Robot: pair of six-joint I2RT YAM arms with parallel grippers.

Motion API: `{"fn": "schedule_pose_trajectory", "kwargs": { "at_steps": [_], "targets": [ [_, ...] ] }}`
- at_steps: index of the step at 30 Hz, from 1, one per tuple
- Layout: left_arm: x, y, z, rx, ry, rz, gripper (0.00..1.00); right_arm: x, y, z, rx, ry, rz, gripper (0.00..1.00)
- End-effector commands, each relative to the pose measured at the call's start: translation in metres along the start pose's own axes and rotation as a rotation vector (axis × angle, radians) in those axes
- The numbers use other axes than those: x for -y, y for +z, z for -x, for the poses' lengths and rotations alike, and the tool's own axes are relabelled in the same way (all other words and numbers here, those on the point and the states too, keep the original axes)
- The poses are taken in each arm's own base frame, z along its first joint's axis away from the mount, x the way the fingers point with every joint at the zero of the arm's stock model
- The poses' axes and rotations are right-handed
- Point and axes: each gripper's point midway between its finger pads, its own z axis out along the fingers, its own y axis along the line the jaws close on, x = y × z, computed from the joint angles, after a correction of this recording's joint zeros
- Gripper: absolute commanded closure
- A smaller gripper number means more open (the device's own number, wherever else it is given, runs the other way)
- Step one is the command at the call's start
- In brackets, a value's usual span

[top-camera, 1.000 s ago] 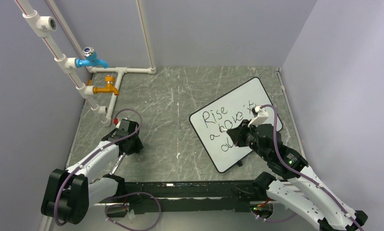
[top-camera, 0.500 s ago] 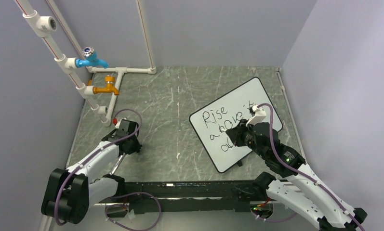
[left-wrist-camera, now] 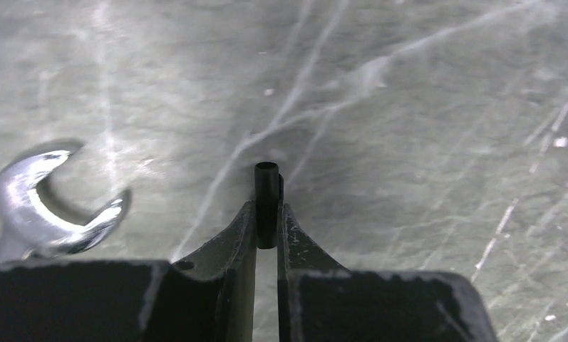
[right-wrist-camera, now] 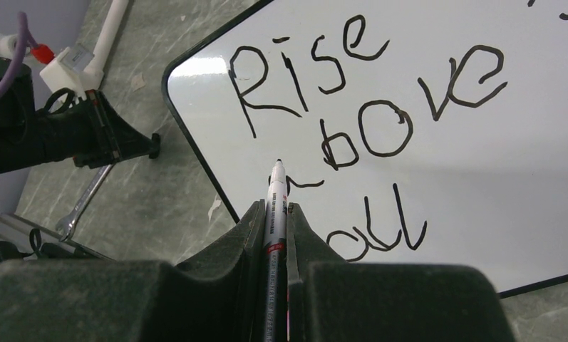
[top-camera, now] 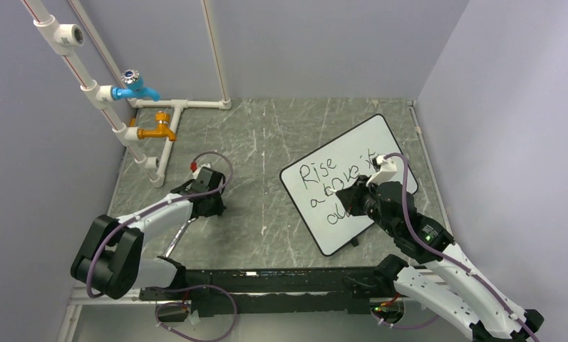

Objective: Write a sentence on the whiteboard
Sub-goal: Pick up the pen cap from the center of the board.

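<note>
**A:** Top view?
**B:** The whiteboard [top-camera: 382, 141] lies near the desk's right edge and the sentence [top-camera: 323, 187] looks complete. Keep the tip lifted so nothing smears. The left gripper [top-camera: 215, 208] has advanced toward the desk's centre.
**A:** Wrist views?
**B:** The left gripper pinches a black cap [left-wrist-camera: 266, 203]. The right gripper [right-wrist-camera: 276, 215] pinches the marker [right-wrist-camera: 276, 187]. Align the two before recapping.

One whiteboard [top-camera: 359, 153], marker [right-wrist-camera: 276, 203], wrench [left-wrist-camera: 45, 206], cap [left-wrist-camera: 266, 203]; two taps [top-camera: 135, 90] (blue, orange).

Scratched grey-green marbled table [top-camera: 266, 149]. The whiteboard [top-camera: 366, 139] lies flat on the right half, skewed. A wrench [top-camera: 177, 239] lies near-left, well apart from it. A white pipe frame [top-camera: 184, 104] stands at the far-left corner.
</note>
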Motion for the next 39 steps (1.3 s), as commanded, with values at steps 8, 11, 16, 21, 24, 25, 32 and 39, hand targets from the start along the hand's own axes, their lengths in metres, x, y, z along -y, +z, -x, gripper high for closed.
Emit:
{"fn": "schedule_pose_trajectory", "kwargs": {
  "at_steps": [8,11,16,21,24,25,32,39],
  "targets": [
    [0.05,-0.016,0.004,0.002,0.264,-0.196,1.0,-0.007,-0.009,0.027,0.069,0.004,0.001,1.0],
    [0.056,-0.026,0.012,0.021,0.317,-0.22,1.0,-0.008,-0.01,0.027,0.08,0.009,0.012,1.0],
    [0.069,-0.047,0.02,0.059,0.376,-0.261,1.0,-0.014,-0.008,0.026,0.059,-0.003,0.033,1.0],
    [0.091,-0.08,0.024,0.049,0.451,-0.316,1.0,-0.026,-0.01,0.028,0.075,-0.014,0.11,1.0],
    [0.099,-0.104,0.037,0.062,0.49,-0.323,1.0,-0.037,-0.012,0.029,0.074,-0.032,0.171,1.0],
    [0.1,-0.113,0.041,0.065,0.504,-0.318,1.0,-0.04,-0.013,0.03,0.071,-0.037,0.185,1.0],
    [0.114,-0.18,0.089,0.235,0.635,-0.378,1.0,-0.06,-0.023,0.041,0.086,-0.063,0.28,1.0],
    [0.126,-0.217,0.126,0.526,0.731,-0.462,1.0,-0.079,-0.035,0.056,0.102,-0.067,0.357,1.0]
  ]
}}
